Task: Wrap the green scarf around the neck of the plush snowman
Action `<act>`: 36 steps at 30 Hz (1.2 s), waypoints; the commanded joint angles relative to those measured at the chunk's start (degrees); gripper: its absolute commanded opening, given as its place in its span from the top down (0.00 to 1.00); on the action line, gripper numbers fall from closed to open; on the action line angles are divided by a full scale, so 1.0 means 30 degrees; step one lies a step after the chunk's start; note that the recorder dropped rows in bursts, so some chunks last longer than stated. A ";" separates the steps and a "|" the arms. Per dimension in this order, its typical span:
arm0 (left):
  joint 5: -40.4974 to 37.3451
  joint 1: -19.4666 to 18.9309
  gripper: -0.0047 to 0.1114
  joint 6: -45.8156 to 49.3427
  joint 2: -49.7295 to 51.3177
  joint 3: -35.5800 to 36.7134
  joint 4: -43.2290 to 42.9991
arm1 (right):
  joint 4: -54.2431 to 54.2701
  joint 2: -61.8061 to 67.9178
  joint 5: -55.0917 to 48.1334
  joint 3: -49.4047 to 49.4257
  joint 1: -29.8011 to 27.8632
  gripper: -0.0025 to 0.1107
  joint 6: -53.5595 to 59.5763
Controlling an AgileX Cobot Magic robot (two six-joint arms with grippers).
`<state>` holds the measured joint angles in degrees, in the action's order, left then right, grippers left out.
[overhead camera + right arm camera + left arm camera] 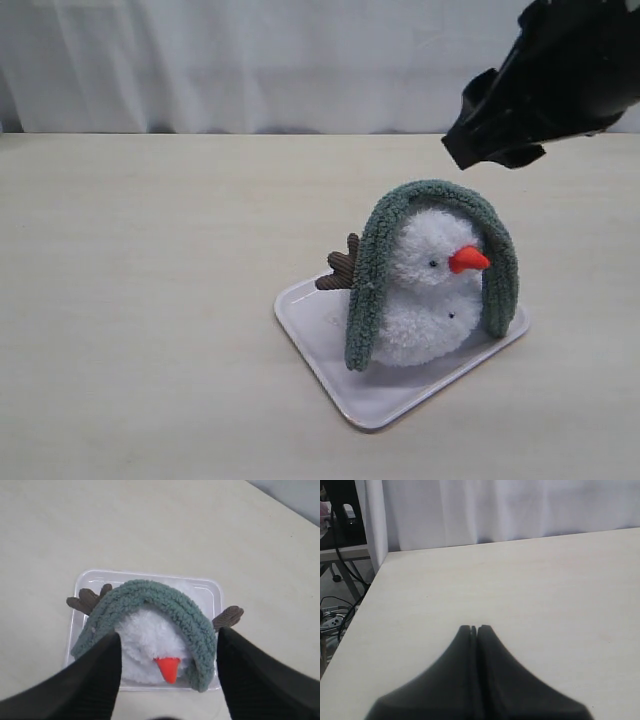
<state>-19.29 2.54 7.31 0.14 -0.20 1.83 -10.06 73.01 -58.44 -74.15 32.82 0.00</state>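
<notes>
Right wrist view: right gripper (168, 635) spread wide above the plush snowman (142, 640) — green scarf (160, 600) draped over its head (left gripper (475, 628) pinched closed).

Sage-green scarf (366, 285), white snowman (422, 322), orange nose (468, 260)

A pale cream tabletop (150, 300) with a faint wood grain carries the scene. Directly on it lies one white rectangular tray (325, 355) with rounded corners and a low raised rim, flat on the surface, turned at an angle, right of the middle in the exterior view
</notes>
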 commanded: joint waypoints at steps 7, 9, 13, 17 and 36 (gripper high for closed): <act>0.0263 -0.0092 0.96 0.0026 -0.0048 0.0068 0.0140 | -0.0083 -0.2888 -0.0580 0.4482 -0.0016 0.69 -0.1435; 0.0263 -0.0092 0.96 0.0026 -0.0048 0.0068 0.0140 | -0.0208 -0.2713 -0.0574 0.5166 -0.0016 0.64 -0.1259; 0.0263 -0.0092 0.96 0.0026 -0.0048 0.0068 0.0140 | -0.1895 -0.2036 0.0497 0.6222 -0.0016 0.53 -0.1725; 0.0263 -0.0092 0.96 0.0026 -0.0048 0.0068 0.0140 | -0.3577 -0.1236 0.2289 0.6966 -0.0016 0.52 -0.2674; 0.0263 -0.0092 0.96 0.0026 -0.0048 0.0068 0.0103 | -0.8996 0.1709 0.5538 0.7410 -0.0016 0.60 -0.5554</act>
<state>-19.29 2.54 7.31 0.14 -0.20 1.83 -36.38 78.08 -43.71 -51.91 32.82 -15.87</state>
